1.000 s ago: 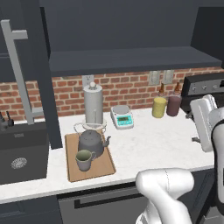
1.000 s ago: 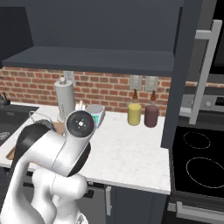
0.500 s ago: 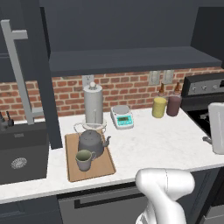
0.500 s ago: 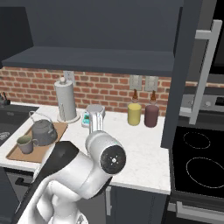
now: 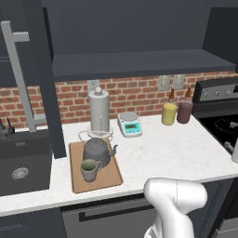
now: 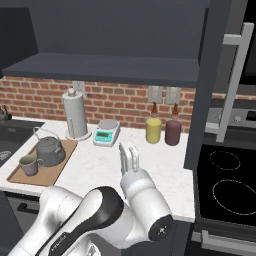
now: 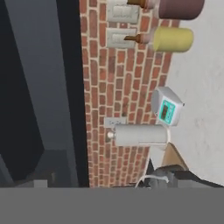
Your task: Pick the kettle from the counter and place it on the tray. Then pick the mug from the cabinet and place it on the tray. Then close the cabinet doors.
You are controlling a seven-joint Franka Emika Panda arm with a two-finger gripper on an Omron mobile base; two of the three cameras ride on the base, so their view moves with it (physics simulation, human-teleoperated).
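With the kettle and the mug both sitting on the tray, I judge that what remains is shutting the cabinet doors, so what matters is where those doors lie from my gripper. In the right base view the gripper stands upright over the counter, roughly mid-span, fingers pointing up, close together and holding nothing. The right cabinet door hangs open to the gripper's right and above it, edge-on toward me, its long silver bar handle running vertically. The left cabinet door hangs open too, well off to the gripper's left, past the tray, with its own vertical handle.

From these views I read the right door as the nearer one. Both panels have their long axis upright, so I think a push on the flat face near the free edge suits better than a grasp on the bar. The hand view is rolled sideways: the brick wall, the yellow canister, the kitchen scale and the silver cylinder lie across it, with the dark cabinet on its left. That tells me the hand faces the back wall, not yet either door.
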